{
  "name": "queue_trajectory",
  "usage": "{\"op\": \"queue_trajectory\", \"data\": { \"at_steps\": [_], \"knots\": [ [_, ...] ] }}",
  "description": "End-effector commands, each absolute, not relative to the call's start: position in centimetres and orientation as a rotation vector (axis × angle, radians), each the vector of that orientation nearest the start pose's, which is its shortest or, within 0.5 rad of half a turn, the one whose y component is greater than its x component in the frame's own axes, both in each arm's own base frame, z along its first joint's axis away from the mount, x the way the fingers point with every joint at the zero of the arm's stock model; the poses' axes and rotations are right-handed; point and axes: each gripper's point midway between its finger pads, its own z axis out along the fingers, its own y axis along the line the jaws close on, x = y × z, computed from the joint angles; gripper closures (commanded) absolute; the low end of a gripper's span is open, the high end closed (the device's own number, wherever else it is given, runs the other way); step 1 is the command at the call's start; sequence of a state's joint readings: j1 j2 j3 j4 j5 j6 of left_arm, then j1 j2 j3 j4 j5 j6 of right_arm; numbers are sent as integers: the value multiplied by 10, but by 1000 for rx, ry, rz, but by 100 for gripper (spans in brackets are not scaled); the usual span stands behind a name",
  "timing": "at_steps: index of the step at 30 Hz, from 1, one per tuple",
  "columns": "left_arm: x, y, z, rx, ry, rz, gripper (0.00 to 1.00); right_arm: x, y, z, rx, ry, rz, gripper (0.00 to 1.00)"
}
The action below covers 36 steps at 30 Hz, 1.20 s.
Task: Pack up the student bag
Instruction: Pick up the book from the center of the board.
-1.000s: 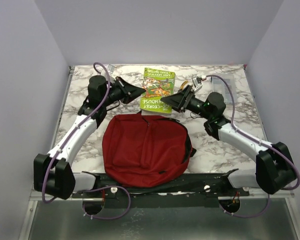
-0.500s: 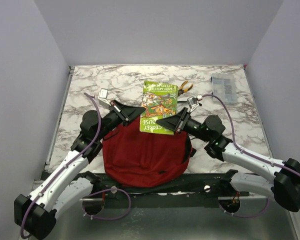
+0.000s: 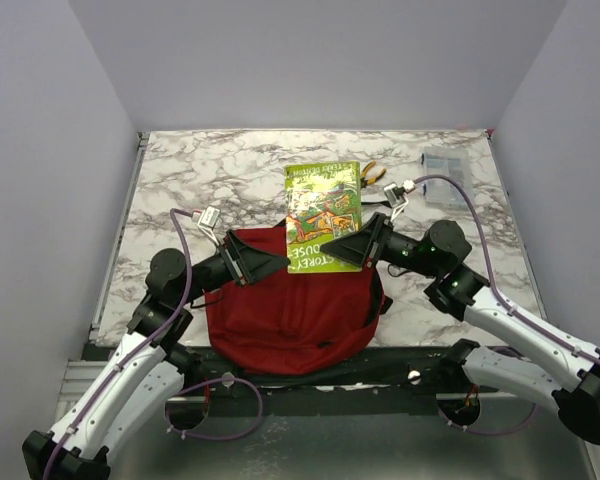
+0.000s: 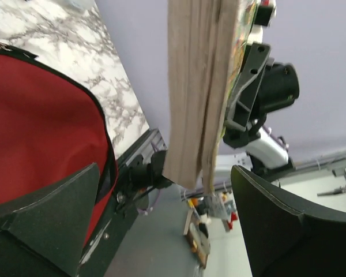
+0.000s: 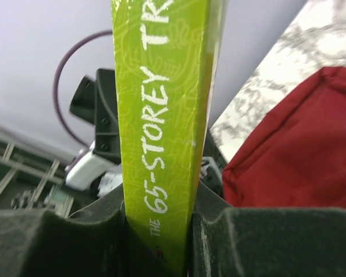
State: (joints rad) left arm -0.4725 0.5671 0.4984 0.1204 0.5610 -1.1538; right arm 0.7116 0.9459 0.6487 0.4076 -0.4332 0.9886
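Observation:
The student bag [image 3: 290, 310], a dark red backpack, lies flat at the near middle of the table. Over its far edge a bright green book [image 3: 323, 215] is held up off the table. My right gripper [image 3: 365, 243] is shut on the book's spine [image 5: 161, 115], with the spine pinched between both fingers of my right gripper [image 5: 158, 242]. My left gripper [image 3: 272, 264] is open at the book's left corner, above the bag. In the left wrist view the book's page edge [image 4: 196, 86] hangs untouched beyond the wide-apart fingers [image 4: 294, 231], and the bag [image 4: 40, 127] fills the left.
Orange-handled pliers [image 3: 372, 173] and a clear plastic box [image 3: 445, 165] lie at the back right of the marble table [image 3: 200, 170]. Grey walls close in the left, right and back. The black frame rail [image 3: 400, 365] runs along the near edge.
The right gripper closed on the book as it moved towards the bag. The left gripper drew back over the bag and opened.

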Motion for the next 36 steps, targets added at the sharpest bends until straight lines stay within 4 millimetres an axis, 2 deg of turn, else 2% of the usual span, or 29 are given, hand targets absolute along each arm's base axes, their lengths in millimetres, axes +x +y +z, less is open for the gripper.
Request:
{"op": "queue_trajectory", "data": {
  "at_steps": [1, 5, 7, 11, 13, 19, 23, 25, 28, 31, 34, 36],
  "knots": [
    [132, -226, 300, 149, 1773, -1698, 2, 139, 308, 351, -501, 1617, 1838, 99],
    [115, -224, 325, 269, 1695, -1727, 2, 101, 305, 373, -664, 1513, 2124, 99],
    [108, -222, 336, 304, 1643, -1728, 2, 96, 305, 377, -697, 1508, 2172, 99],
    [94, -218, 354, 381, 1542, -1732, 2, 100, 310, 371, -725, 1542, 2152, 99],
    [95, -217, 358, 360, 1533, -1736, 1, 106, 315, 362, -745, 1598, 2104, 99],
    [110, -215, 365, 217, 1529, -1751, 4, 108, 319, 345, -811, 1674, 2063, 99],
    [127, -210, 369, 80, 1509, -1730, 20, 112, 322, 336, -821, 1693, 2024, 100],
    [137, -210, 363, -13, 1532, -1745, 33, 118, 325, 332, -793, 1707, 2016, 99],
    [147, -210, 354, -102, 1563, -1759, 47, 121, 326, 330, -767, 1697, 2008, 99],
    [155, -208, 349, -197, 1565, -1769, 63, 122, 325, 332, -721, 1677, 2018, 88],
    [158, -205, 355, -200, 1530, -1745, 72, 120, 323, 332, -721, 1644, 2021, 82],
    [161, -203, 361, -207, 1513, -1737, 85, 126, 324, 330, -680, 1649, 1989, 73]
  ]
}}
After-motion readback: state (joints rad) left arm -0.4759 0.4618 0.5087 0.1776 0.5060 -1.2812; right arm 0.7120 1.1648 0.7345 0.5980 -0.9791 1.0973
